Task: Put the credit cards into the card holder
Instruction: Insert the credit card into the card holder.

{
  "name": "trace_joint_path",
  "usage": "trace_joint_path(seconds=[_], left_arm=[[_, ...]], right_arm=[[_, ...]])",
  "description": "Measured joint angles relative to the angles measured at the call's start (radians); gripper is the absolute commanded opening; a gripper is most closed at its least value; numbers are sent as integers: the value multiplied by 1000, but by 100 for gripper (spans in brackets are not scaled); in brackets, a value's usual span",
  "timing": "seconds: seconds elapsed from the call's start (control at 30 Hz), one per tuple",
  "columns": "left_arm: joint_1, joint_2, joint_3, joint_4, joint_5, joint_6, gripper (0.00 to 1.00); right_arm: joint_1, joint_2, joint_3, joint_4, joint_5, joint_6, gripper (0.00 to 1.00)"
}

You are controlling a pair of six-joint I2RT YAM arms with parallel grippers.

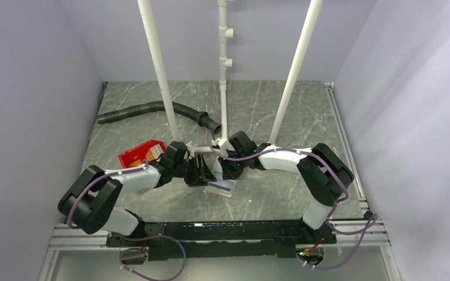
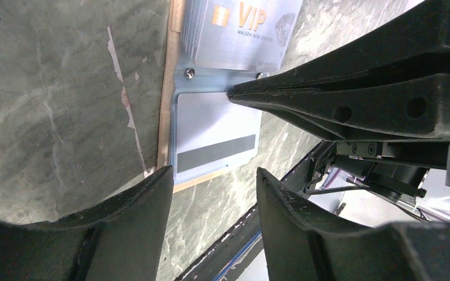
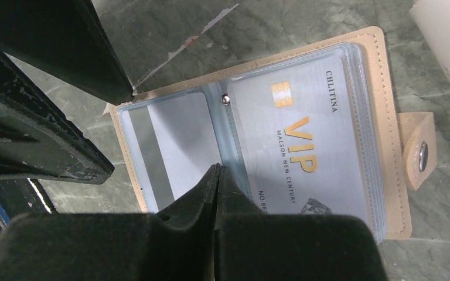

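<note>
The card holder (image 3: 389,117) lies open on the table, tan-edged with clear sleeves and a snap tab (image 3: 419,151). One credit card (image 3: 176,140) sits stripe-side up in its left sleeve. A VIP-printed card (image 3: 304,146) rests in the right-hand stack of sleeves. My right gripper (image 3: 218,170) is shut, and its tips touch the holder's spine between the two pages. My left gripper (image 2: 214,172) is open and empty, just off the holder's near edge (image 2: 165,117) beside the striped card (image 2: 211,129). From above, both grippers meet over the holder (image 1: 221,188).
A red bin (image 1: 136,156) stands just behind the left arm. A black corrugated hose (image 1: 152,110) lies at the back left. Three white pipes (image 1: 224,88) rise behind the grippers. The black base rail (image 1: 222,231) runs along the near table edge.
</note>
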Motion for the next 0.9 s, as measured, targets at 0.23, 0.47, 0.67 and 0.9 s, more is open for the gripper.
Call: trace_joint_path(seconds=[0.23,0.47,0.67,0.9], left_arm=[[0,0,-1,-1,1,-1,59],[0,1,-2,21,5,-8,59],[-2,5,-3,30,4,-14,59],[-2,5,-3,6,-3,-15,59]], right_arm=[[0,0,0,0,-1,0,0],[0,0,0,0,-1,0,0],[0,0,0,0,-1,0,0],[-1,0,0,0,-2,0,0]])
